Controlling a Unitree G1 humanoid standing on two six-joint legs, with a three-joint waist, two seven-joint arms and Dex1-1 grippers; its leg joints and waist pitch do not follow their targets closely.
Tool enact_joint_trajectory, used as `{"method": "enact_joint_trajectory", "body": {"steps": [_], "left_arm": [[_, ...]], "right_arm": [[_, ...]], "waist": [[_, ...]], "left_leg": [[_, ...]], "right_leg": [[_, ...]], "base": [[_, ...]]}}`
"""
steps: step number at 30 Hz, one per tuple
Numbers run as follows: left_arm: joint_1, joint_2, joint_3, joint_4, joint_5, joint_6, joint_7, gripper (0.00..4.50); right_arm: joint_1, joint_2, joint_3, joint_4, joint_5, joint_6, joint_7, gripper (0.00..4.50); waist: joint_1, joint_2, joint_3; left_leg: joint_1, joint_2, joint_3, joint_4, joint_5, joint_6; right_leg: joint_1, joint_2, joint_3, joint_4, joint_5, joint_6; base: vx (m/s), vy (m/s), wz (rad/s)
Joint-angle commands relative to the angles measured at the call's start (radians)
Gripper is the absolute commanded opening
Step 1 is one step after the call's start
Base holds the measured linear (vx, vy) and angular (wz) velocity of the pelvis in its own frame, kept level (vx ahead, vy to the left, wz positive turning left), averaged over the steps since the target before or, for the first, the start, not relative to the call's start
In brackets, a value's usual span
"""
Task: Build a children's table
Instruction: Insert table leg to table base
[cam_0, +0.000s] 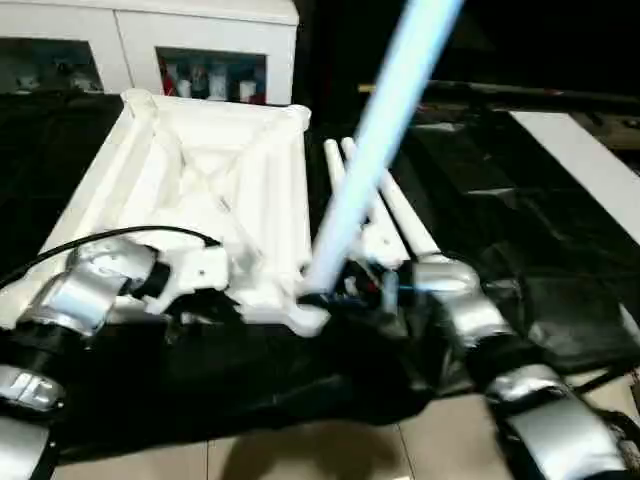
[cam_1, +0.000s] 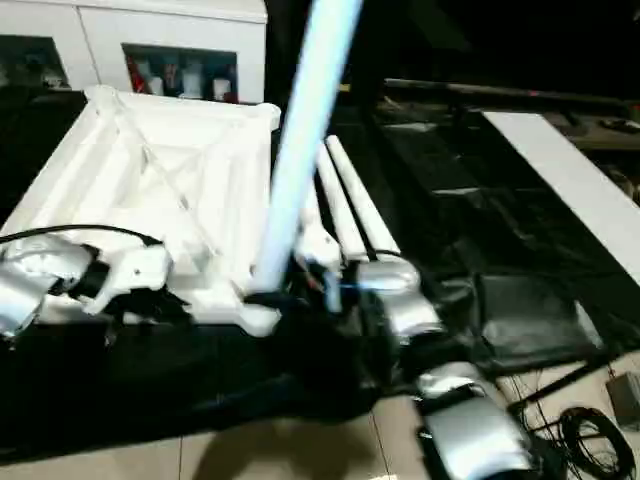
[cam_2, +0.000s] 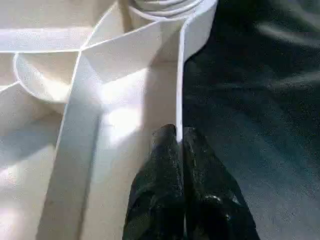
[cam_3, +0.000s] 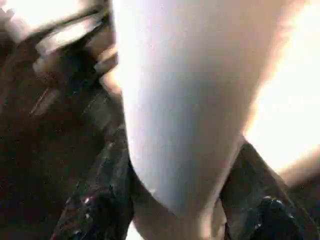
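**Leg held above the corner socket**

The black-draped work table (cam_0: 560, 300) carried the white tabletop (cam_0: 200, 190), lying ribbed underside up. The left gripper (cam_2: 179, 137) was clenched on the top's thin side wall. The right gripper (cam_3: 175, 200) grasped one leg (cam_0: 375, 140) near its lower end, the tube slanting up past the frame's edge, its foot in the air above the near corner socket (cam_0: 305, 315). Other legs (cam_0: 400, 210) lay beside the top.

Top: white plastic ribbed table top (cam_0: 200, 190), underside up, left on the black-draped work table (cam_0: 480, 190).
Legs: three white tapered tube legs (cam_0: 395, 205) lie just right of it.
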Motion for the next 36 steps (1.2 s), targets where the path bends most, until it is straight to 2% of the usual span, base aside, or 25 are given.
{"method": "enact_joint_trajectory", "body": {"steps": [1,2,3,4,5,7,10,11,12,13,14,15,16,17,19,20,21,22,24,27,28,31,34,36], "left_arm": [[0.082,-0.016,-0.025,-0.04,-0.04,0.069,-0.004,0.0],[0.107,-0.007,-0.01,-0.067,-0.044,0.09,0.004,0.0],[0.119,-0.003,-0.004,-0.08,-0.044,0.099,0.008,0.0],[0.139,0.009,0.012,-0.106,-0.036,0.12,0.029,0.0],[0.139,0.009,0.012,-0.106,-0.036,0.12,0.029,0.0],[0.149,0.015,0.025,-0.124,-0.028,0.13,0.049,0.0],[0.155,0.009,0.041,-0.15,-0.024,0.124,0.074,0.0],[0.155,0.006,0.047,-0.157,-0.018,0.127,0.095,0.0],[0.155,0.006,0.048,-0.157,-0.018,0.127,0.097,0.0],[0.152,0.005,0.058,-0.154,-0.01,0.127,0.139,0.0],[0.15,0.007,0.062,-0.148,-0.006,0.127,0.161,0.0],[0.145,0.011,0.065,-0.132,-0.001,0.121,0.177,0.0],[0.139,0.023,0.068,-0.102,0.014,0.095,0.205,0.0],[0.138,0.025,0.069,-0.099,0.017,0.09,0.208,0.0],[0.134,0.029,0.095,-0.074,0.01,0.065,0.237,0.0],[0.132,0.028,0.111,-0.076,-0.009,0.085,0.231,0.0],[0.13,0.029,0.124,-0.081,-0.019,0.11,0.231,0.27],[0.127,0.031,0.133,-0.087,-0.021,0.146,0.238,0.44],[0.124,0.038,0.14,-0.09,-0.01,0.175,0.258,0.55],[0.129,0.05,0.144,-0.093,0.0,0.131,0.271,0.8],[0.137,0.065,0.147,-0.101,-0.003,0.066,0.267,0.97],[0.131,0.076,0.185,-0.122,-0.072,0.011,0.23,0.98],[0.083,0.046,0.29,-0.161,-0.217,0.085,0.185,0.98],[0.031,0.026,0.359,-0.188,-0.316,0.174,0.167,0.98]], "right_arm": [[0.003,-0.025,-0.123,0.127,0.094,0.133,-0.207,1.87],[-0.019,-0.02,-0.164,0.131,0.142,0.134,-0.227,1.87],[-0.03,-0.019,-0.182,0.131,0.163,0.133,-0.233,1.87],[-0.064,-0.02,-0.213,0.108,0.2,0.126,-0.214,1.87],[-0.064,-0.02,-0.213,0.108,0.2,0.126,-0.214,1.87],[-0.091,-0.022,-0.227,0.081,0.215,0.123,-0.187,1.87],[-0.125,-0.025,-0.263,0.019,0.223,0.127,-0.152,1.87],[-0.132,-0.027,-0.269,-0.005,0.223,0.129,-0.15,1.87],[-0.132,-0.027,-0.27,-0.007,0.223,0.129,-0.15,1.87],[-0.141,-0.032,-0.276,-0.043,0.235,0.145,-0.149,1.87],[-0.146,-0.035,-0.279,-0.062,0.244,0.156,-0.15,1.87],[-0.148,-0.039,-0.282,-0.084,0.257,0.169,-0.149,1.87],[-0.151,-0.047,-0.285,-0.12,0.275,0.188,-0.145,1.87],[-0.151,-0.048,-0.285,-0.124,0.277,0.19,-0.145,1.87],[-0.147,-0.059,-0.282,-0.178,0.288,0.22,-0.128,1.87],[-0.144,-0.064,-0.275,-0.198,0.282,0.232,-0.12,1.87],[-0.14,-0.068,-0.267,-0.215,0.275,0.244,-0.114,1.87],[-0.135,-0.073,-0.257,-0.23,0.257,0.248,-0.112,1.87],[-0.125,-0.079,-0.241,-0.259,0.233,0.258,-0.114,1.87],[-0.116,-0.082,-0.233,-0.293,0.225,0.272,-0.125,1.87],[-0.103,-0.087,-0.222,-0.326,0.222,0.287,-0.131,1.87],[-0.082,-0.098,-0.203,-0.376,0.214,0.322,-0.148,1.87],[-0.064,-0.105,-0.184,-0.432,0.215,0.4,-0.164,1.87],[-0.053,-0.115,-0.16,-0.477,0.215,0.458,-0.152,1.87]], "waist": [[0.003,0.031,-0.032],[0.004,0.032,-0.034],[0.005,0.033,-0.043],[0.008,0.033,-0.046],[0.006,0.032,-0.043],[0.018,0.032,-0.047],[0.023,0.029,-0.053],[0.027,0.034,-0.058],[0.028,0.033,-0.061],[0.031,0.036,-0.063],[0.032,0.035,-0.063],[0.032,0.036,-0.063],[0.034,0.041,-0.058],[0.033,0.039,-0.057],[0.033,0.04,-0.052],[0.034,0.049,-0.052],[0.032,0.046,-0.053],[0.032,0.047,-0.052],[0.029,0.045,-0.052],[0.031,0.045,-0.053],[0.032,0.044,-0.055],[0.038,0.043,-0.06],[0.049,0.045,-0.061],[0.06,0.046,-0.062]], "left_leg": [[-0.019,0.065,-0.04,-0.071,-0.255,-0.023],[-0.019,0.063,-0.041,-0.072,-0.24,-0.021],[-0.018,0.062,-0.036,-0.065,-0.205,-0.011],[-0.01,0.059,-0.027,-0.054,-0.18,0.007],[-0.01,0.057,-0.024,-0.053,-0.175,0.016],[-0.007,0.053,-0.016,-0.044,-0.117,0.041],[-0.011,0.05,-0.013,-0.035,-0.05,0.062],[-0.011,0.048,-0.012,-0.029,0.02,0.078],[-0.009,0.045,-0.009,-0.024,0.04,0.084],[-0.01,0.041,-0.007,-0.02,0.067,0.098],[-0.012,0.041,-0.007,-0.018,0.077,0.106],[-0.013,0.04,-0.006,-0.017,0.081,0.111],[-0.016,0.04,-0.007,-0.018,0.035,0.112],[-0.016,0.042,-0.007,-0.019,0.012,0.108],[-0.015,0.047,-0.01,-0.023,-0.079,0.067],[-0.014,0.048,-0.011,-0.024,-0.093,0.052],[-0.013,0.049,-0.01,-0.024,-0.099,0.04],[-0.013,0.05,-0.011,-0.024,-0.101,0.014],[-0.014,0.048,-0.011,-0.023,-0.11,0.001],[-0.013,0.045,-0.01,-0.02,-0.101,0.008],[-0.015,0.044,-0.012,-0.019,-0.089,0.013],[-0.01,0.043,-0.008,-0.015,-0.043,0.027],[-0.01,0.038,-0.005,-0.012,-0.006,0.026],[-0.006,0.038,-0.003,-0.011,-0.019,0.011]], "right_leg": [[0.025,-0.103,0.062,-0.083,-0.29,-0.185],[0.029,-0.103,0.062,-0.081,-0.255,-0.191],[0.031,-0.099,0.06,-0.072,-0.154,-0.216],[0.024,-0.095,0.06,-0.068,-0.065,-0.235],[0.022,-0.091,0.059,-0.066,-0.041,-0.245],[0.023,-0.087,0.057,-0.058,0.054,-0.264],[0.032,-0.085,0.055,-0.043,0.163,-0.278],[0.035,-0.08,0.054,-0.032,0.271,-0.285],[0.034,-0.076,0.053,-0.028,0.314,-0.288],[0.035,-0.07,0.053,-0.022,0.384,-0.293],[0.036,-0.068,0.052,-0.02,0.409,-0.292],[0.036,-0.067,0.051,-0.018,0.424,-0.293],[0.035,-0.071,0.052,-0.023,0.381,-0.287],[0.035,-0.072,0.051,-0.026,0.349,-0.282],[0.032,-0.078,0.053,-0.038,0.174,-0.264],[0.031,-0.079,0.053,-0.038,0.146,-0.261],[0.032,-0.078,0.053,-0.04,0.131,-0.257],[0.03,-0.075,0.052,-0.039,0.106,-0.248],[0.03,-0.073,0.052,-0.04,0.089,-0.245],[0.028,-0.072,0.054,-0.041,0.092,-0.232],[0.031,-0.071,0.054,-0.039,0.108,-0.233],[0.027,-0.064,0.052,-0.029,0.194,-0.238],[0.028,-0.06,0.052,-0.022,0.263,-0.254],[0.028,-0.061,0.05,-0.021,0.267,-0.262]], "base": [[-0.033,0.009,-0.23],[-0.033,0.009,-0.23],[0.0,0.0,0.0],[0.0,0.0,0.0],[0.0,0.0,0.0],[0.0,0.0,0.0],[0.0,0.0,0.0],[0.0,0.0,0.0],[0.0,0.0,0.0],[0.0,0.0,0.0],[0.0,0.0,0.0],[0.0,0.0,0.0],[0.0,0.0,0.0],[0.0,0.0,0.0],[0.0,0.0,0.0],[0.0,0.0,0.0],[0.0,0.0,0.0],[0.0,0.0,0.0],[0.0,0.0,0.0],[0.0,0.0,0.0],[0.0,0.0,0.0],[0.0,0.0,0.0],[0.0,0.0,0.0],[0.0,0.0,0.0]]}}
